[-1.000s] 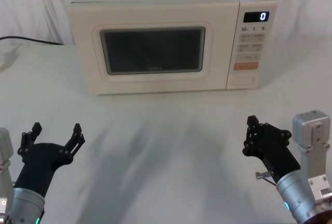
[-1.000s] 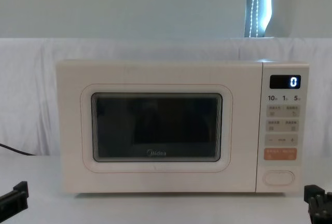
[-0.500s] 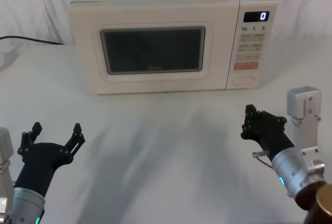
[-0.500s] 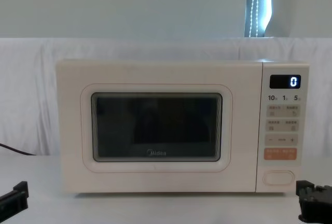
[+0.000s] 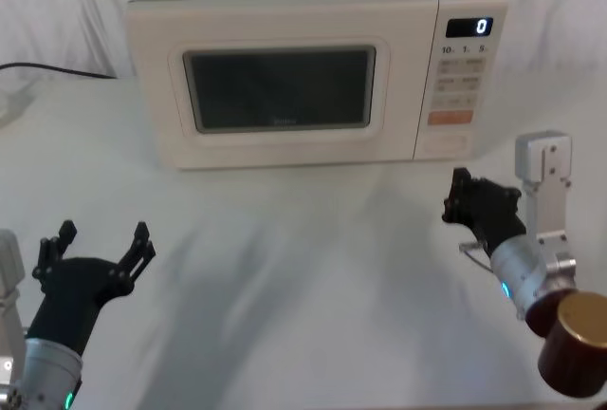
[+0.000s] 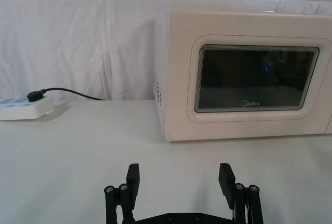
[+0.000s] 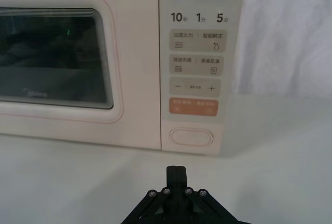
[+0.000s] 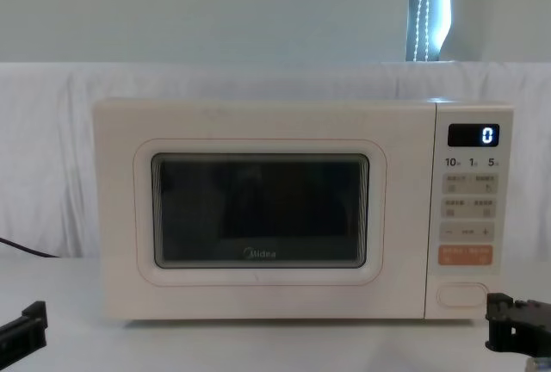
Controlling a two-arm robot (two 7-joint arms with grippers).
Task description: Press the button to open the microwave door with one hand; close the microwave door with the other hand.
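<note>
Cream microwave door with dark glass window sits left of control panel; wide cream pill-shaped button lowest on it, black right gripper just before, black left gripper well apart, front-left.

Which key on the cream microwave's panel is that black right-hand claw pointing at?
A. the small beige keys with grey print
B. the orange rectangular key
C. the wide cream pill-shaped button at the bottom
C: in the right wrist view the shut right gripper sits directly below the wide cream pill-shaped button, not yet touching it.
</note>
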